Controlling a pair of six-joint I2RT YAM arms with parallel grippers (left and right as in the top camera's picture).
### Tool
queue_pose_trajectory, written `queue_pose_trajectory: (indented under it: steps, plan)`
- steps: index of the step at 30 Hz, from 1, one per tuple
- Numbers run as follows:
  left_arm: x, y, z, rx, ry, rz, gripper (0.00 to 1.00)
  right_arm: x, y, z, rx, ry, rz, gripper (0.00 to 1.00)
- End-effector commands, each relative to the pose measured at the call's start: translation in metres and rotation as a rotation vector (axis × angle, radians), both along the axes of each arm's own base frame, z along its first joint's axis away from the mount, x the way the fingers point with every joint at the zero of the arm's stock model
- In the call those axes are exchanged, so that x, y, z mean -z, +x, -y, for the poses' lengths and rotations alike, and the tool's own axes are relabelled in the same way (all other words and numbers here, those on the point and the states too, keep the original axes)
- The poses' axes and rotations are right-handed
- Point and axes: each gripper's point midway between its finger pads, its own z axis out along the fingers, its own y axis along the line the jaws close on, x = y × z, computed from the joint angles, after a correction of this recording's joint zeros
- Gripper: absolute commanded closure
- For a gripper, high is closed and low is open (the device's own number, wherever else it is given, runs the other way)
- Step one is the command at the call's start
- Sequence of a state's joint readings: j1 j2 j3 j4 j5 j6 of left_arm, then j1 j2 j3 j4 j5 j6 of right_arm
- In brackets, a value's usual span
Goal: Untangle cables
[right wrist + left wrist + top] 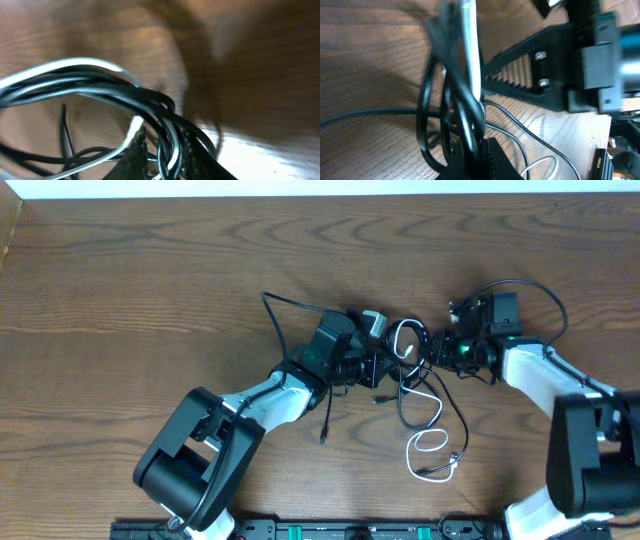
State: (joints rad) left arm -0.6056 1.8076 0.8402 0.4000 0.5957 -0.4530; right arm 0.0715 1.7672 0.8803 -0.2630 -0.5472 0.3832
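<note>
Left gripper (479, 159) — clamped shut on the cables (472, 65), black and white cords looped in one bundle at the middle of the table (120, 280). Right gripper (165, 155) — fingers closing on the same bundle from its opposite side. Left arm (270, 395) and right arm (530, 375) reach low, meeting at the bundle. Loose ends trail from the bundle toward the near edge; bare wood spreads beyond the bundle to the far and left edges.
</note>
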Motion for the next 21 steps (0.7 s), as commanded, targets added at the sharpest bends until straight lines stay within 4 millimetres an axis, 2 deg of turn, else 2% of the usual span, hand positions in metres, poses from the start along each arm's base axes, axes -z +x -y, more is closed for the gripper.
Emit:
queue_pose_trajectory:
  steps: [1,7,11,13,14,18,21]
  plan:
    - [0.002,0.002,-0.002,-0.013,0.007,-0.005,0.92,0.007,-0.007,-0.011,-0.021,0.057,-0.042,0.81]
    - [0.002,0.002,-0.002,-0.013,0.008,-0.007,0.92,0.019,-0.002,-0.001,0.029,0.004,-0.052,0.78]
    - [0.007,-0.001,-0.004,-0.016,0.026,-0.028,0.92,0.025,0.003,0.007,0.107,-0.026,-0.074,0.88]
    - [0.012,-0.002,-0.007,-0.026,0.045,-0.042,0.92,0.024,0.006,0.006,0.106,-0.023,-0.063,0.98]
    - [0.014,-0.002,-0.009,-0.033,0.056,-0.047,0.92,0.023,0.006,0.006,0.105,-0.021,-0.058,0.99]
    - [0.021,-0.002,-0.015,-0.056,0.091,-0.062,0.92,0.019,0.005,0.001,0.089,0.027,-0.06,0.99]
    - [0.026,0.001,-0.02,-0.082,0.121,-0.064,0.92,0.006,0.004,-0.006,0.041,0.1,-0.04,0.99]
